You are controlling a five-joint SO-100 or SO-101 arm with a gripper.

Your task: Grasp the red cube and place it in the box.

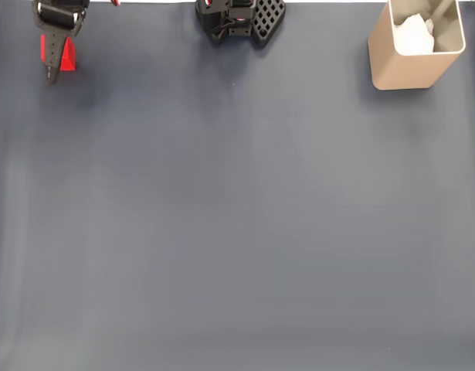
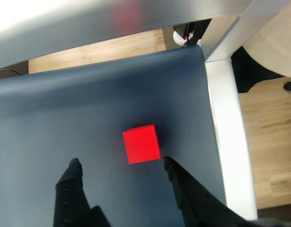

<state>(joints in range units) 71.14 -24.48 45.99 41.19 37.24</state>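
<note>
**Gripper spread above the cube at the mat's corner**

In the wrist view the gripper (image 2: 120,163) hangs with its two black fingers (image 2: 72,175) wide apart, nothing between them. The red cube (image 2: 142,144) sits on the dark blue mat (image 2: 88,113) just beyond the fingertips, closer to the right-hand finger but apart from it. A white table edge (image 2: 225,132) runs down the mat's right side, with wooden floor (image 2: 268,142) past it.

In the fixed view the gripper (image 1: 55,58) is at the top left corner, the cube (image 1: 67,58) partly hidden beside it. The box (image 1: 411,50) stands upright at the top right, well apart from the cube, something white (image 1: 413,35) inside. The arm's black base (image 1: 241,19) sits at top centre.
</note>
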